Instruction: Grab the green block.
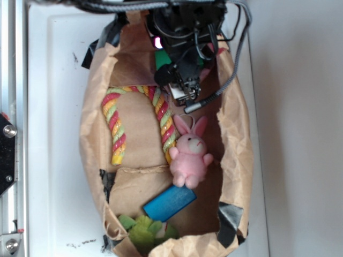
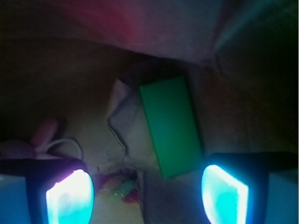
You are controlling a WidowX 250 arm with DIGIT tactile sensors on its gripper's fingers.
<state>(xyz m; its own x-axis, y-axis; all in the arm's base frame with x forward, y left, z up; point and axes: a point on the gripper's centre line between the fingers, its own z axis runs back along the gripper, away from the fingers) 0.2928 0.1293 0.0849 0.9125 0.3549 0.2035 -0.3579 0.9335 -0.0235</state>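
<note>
Jaws [image 2: 147,193] hanging spread wide, gripping nothing — two glowing pads [image 2: 70,198] framing gap. Green block [image 2: 171,125] lying flat on brown paper liner [image 1: 139,136], just ahead of jaws, long axis running roughly away from them and slightly skewed. Spread looking wider than block's short side — likely so pads can straddle it. Exterior view showing only green sliver beside arm [image 1: 185,32]. Block not yet grasped.

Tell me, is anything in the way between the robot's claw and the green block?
Nothing visible blocks it. In the wrist view the green block lies bare on the brown paper, just ahead of the open gripper, with no toy between them. The pink plush bunny and the striped rope sit off to the side.
</note>
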